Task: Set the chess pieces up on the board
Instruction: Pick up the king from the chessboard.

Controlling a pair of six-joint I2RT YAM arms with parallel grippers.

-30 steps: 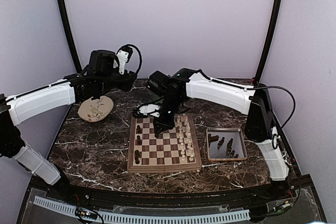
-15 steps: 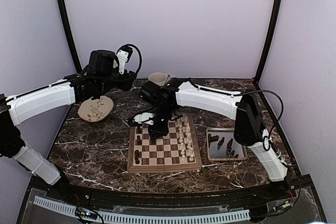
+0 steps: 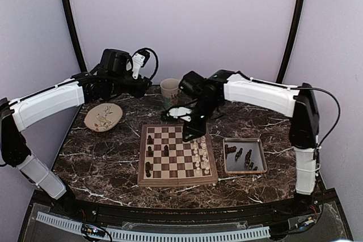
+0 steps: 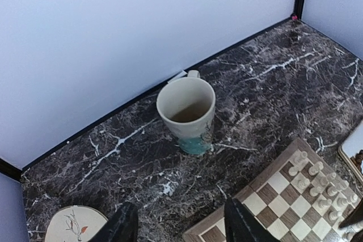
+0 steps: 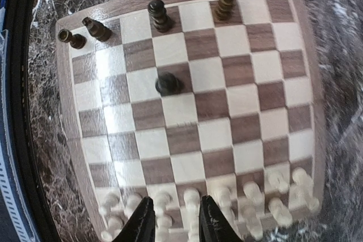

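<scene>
The board [image 3: 177,181] lies mid-table, also seen in the right wrist view [image 5: 238,111] and, as a corner, in the left wrist view [image 4: 211,231]. Several dark chess pieces stand along its left edge [image 3: 150,151] [image 5: 159,15], and one more dark piece [image 3: 166,150] [image 5: 168,83] stands alone two columns inward. More dark pieces lie in the metal tray [image 3: 244,155]. My right gripper [image 3: 188,134] [image 5: 176,222] hovers open over the board's far right part, above the cream-white pieces [image 5: 227,196], holding nothing. My left gripper [image 3: 146,87] [image 4: 181,228] is open and empty, high beside the mug.
A cream mug [image 3: 169,89] [image 4: 187,111] stands behind the board. To the left of the board lies a painted plate [image 3: 104,117] [image 4: 74,228]. Cream-white chessmen [image 3: 199,151] [image 4: 317,185] fill the board's right columns. Walls close in the back and sides.
The right gripper has opened, left a dark piece standing on the board and drawn back up toward the far right. The left arm has shifted slightly right.
</scene>
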